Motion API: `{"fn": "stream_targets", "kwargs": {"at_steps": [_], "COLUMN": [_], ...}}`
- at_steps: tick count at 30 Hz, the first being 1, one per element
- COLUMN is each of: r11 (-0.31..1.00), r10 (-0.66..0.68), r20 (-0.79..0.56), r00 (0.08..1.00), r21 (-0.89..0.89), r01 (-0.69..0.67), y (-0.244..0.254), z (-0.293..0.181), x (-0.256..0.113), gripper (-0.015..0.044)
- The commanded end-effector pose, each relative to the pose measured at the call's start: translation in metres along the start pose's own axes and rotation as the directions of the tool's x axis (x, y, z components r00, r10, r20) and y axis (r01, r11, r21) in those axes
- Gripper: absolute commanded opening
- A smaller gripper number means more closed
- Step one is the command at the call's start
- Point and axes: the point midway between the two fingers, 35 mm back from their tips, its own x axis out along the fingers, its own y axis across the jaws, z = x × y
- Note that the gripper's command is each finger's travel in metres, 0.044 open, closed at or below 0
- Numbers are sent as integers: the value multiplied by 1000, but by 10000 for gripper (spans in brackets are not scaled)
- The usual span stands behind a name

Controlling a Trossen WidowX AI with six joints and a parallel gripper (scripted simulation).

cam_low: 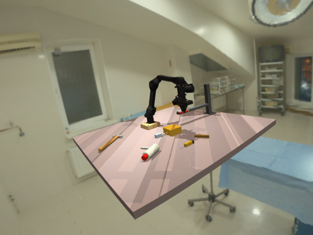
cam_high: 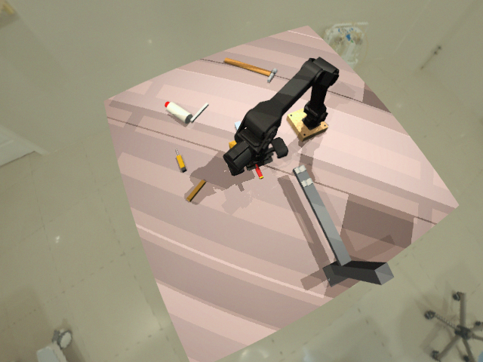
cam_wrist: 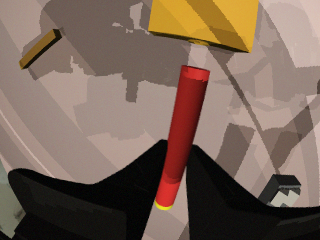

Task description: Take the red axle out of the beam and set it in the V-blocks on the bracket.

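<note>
Taking the yellow block as the beam, the pulling-out part looks done: the red axle is wholly outside it, with one end toward the block's holed side and a gap between them. The gripper has its fingers closed on the axle near the yellow-tipped end, and seems to carry it above the table. The block sits flat on the table; whether it has kept its exact place, I cannot tell. Well apart from the block, beyond the axle's yellow-tipped end and off to one side, the grey bracket has its pale V-blocks unfilled. Left to do, as I judge it: carry the axle away from the block to the bracket, line it up over both notches, lower it, then open the fingers and back clear.
</note>
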Motion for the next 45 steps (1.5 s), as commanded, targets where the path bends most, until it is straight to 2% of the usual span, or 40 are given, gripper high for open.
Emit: {"fn": "stream_targets", "kwargs": {"at_steps": [1, 16, 29, 45], "r11": [1000, 1000, 1000, 1000], "r10": [-3, -9, -15, -15], "r20": [1, -4, -7, -7], "r00": [1000, 1000, 1000, 1000], "r21": [1, 0, -1, 1], "r01": [3, 9, 15, 15], "y": [-4, -74, -143, -146], "z": [-4, -60, -88, -89], "x": [-2, -4, -3, 10], "gripper": [0, 0, 0, 0]}}
